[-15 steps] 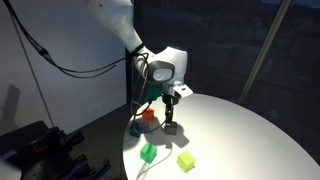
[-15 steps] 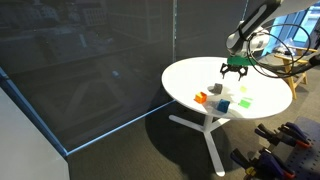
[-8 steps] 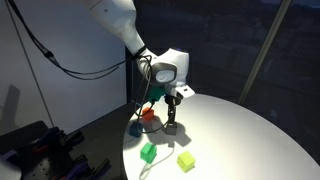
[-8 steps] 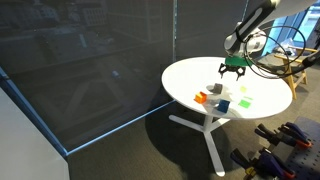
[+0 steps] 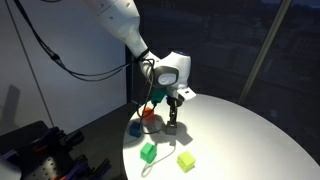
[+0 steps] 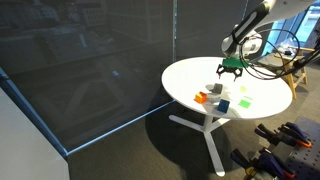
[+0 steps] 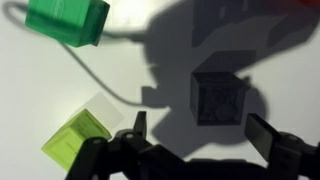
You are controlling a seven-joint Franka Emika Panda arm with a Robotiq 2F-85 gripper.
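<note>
My gripper (image 7: 203,135) is open, and its two dark fingers (image 7: 268,135) hang well above the white round table (image 5: 240,135). A small black cube (image 7: 218,98) sits in the gripper's shadow just ahead of the jaws, a little toward one finger, and nothing is touching it. In an exterior view the gripper (image 5: 172,112) stands directly over the black cube (image 5: 173,128). The arm also appears over the table in an exterior view, with the gripper (image 6: 231,68) well above the tabletop.
A green block (image 7: 65,20) and a yellow-green block (image 7: 80,135) lie to one side, with a cable's thin shadow (image 7: 100,80) curving between them. An orange block (image 5: 148,115) and a blue block (image 5: 136,128) sit near the table edge. Dark glass walls surround the table.
The arm has shifted slightly and come a little lower over the black cube. The jaws stay open and the blocks have not moved.
</note>
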